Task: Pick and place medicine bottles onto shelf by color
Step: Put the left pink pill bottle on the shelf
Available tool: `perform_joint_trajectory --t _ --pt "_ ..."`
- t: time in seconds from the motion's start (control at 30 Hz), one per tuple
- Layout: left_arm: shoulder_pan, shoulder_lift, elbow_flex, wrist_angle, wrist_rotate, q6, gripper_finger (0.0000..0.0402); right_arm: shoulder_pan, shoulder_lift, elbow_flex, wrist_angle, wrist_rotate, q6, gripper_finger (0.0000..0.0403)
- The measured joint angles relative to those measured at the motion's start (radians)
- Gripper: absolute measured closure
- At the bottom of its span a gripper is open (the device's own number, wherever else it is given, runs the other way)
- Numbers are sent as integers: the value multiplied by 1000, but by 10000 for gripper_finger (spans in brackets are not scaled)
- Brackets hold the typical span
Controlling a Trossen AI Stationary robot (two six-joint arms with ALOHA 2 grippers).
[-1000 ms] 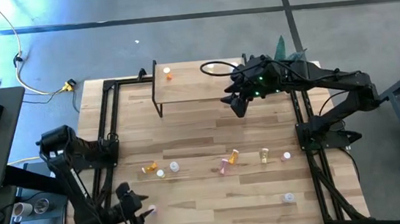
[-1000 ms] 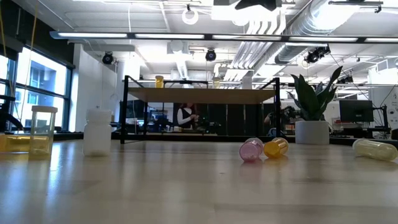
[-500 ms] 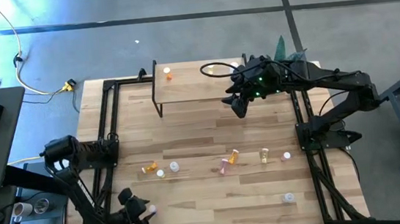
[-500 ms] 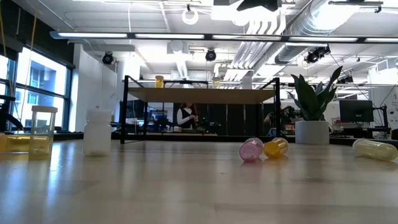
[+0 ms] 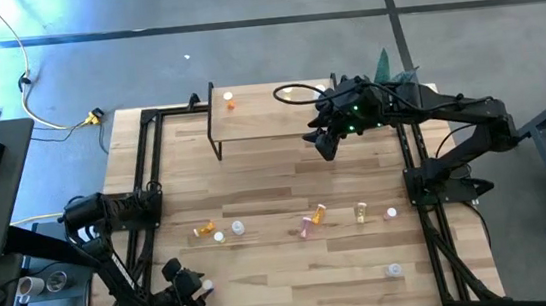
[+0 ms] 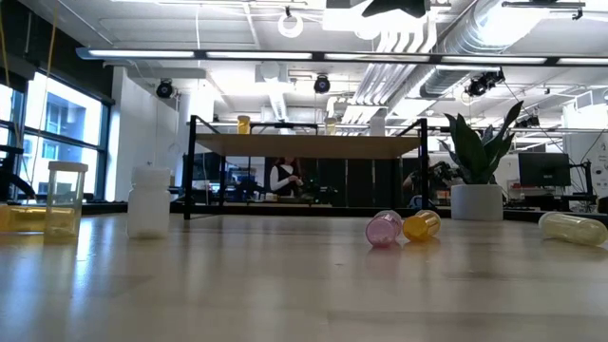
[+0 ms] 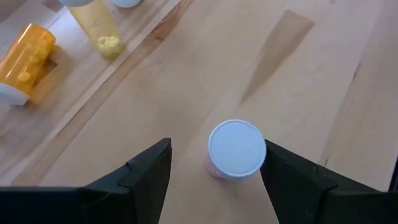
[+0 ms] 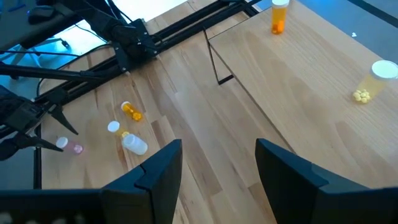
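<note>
Between the spread fingers of the left hand, at the bench's near-left corner, stands a white-capped pink pill bottle, not gripped. Farther right, the right hand hovers open and empty beside the light-wood shelf, which carries an orange bottle.

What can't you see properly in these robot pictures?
- Pink bottle, left wrist view: its white cap faces the camera and hides nearly all its body.
- Bottles on the table, high view: too small to show what is inside.
- Left arm, high view: partly cut off at the bottom edge.
- Both grippers, low view: out of frame, but for a dark tip of the right one at the top edge.
</note>
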Motion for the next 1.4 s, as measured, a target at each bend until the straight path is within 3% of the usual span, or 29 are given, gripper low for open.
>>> perform_joint_trajectory --t 0.17,0.77,1.17,1.4 --pt "0 0 0 1 -16 0 186 0 0 0 0 1 0 208" --pt "0 0 0 1 -4 1 293 0 0 0 -6 28 0 208" --pt "9 -77 0 -8 -16 4 293 0 0 0 -33 27 0 208" --pt "96 -240 0 -7 -66 212 292 0 0 0 -32 27 0 208"
